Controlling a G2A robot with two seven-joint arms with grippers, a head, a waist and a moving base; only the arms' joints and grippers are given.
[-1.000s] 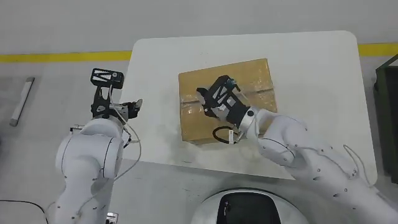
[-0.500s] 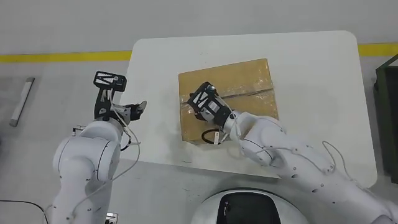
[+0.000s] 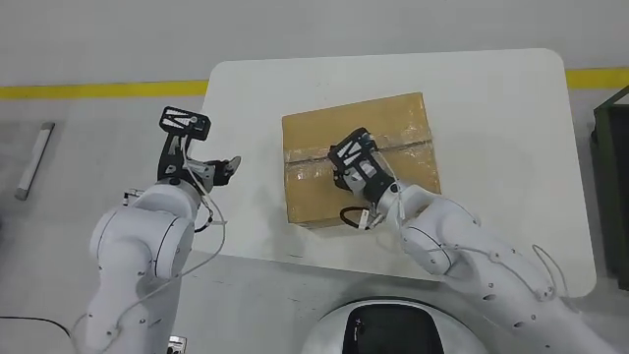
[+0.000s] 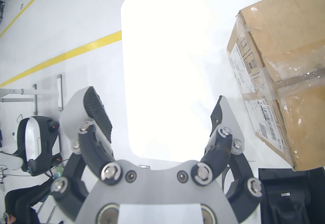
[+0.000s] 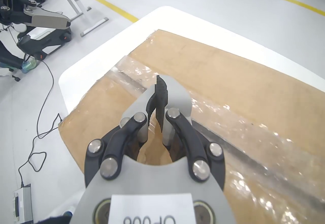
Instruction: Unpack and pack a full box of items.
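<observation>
A brown cardboard box sits on the white table, its top flaps sealed with clear tape along the middle seam. My right gripper hovers over the box's top near its left end, just above the taped seam. In the right wrist view this gripper is shut with nothing between its pads. My left gripper hangs off the table's left edge, apart from the box. It stands open and empty, with the box's labelled end off to one side.
White tabletop lies bare to the left of the box and to its right. A dark green container stands beyond the table's right edge. A yellow line crosses the floor.
My right gripper swung left over the box top, then back right along the seam. My left gripper drifted a little right, toward the table edge.
</observation>
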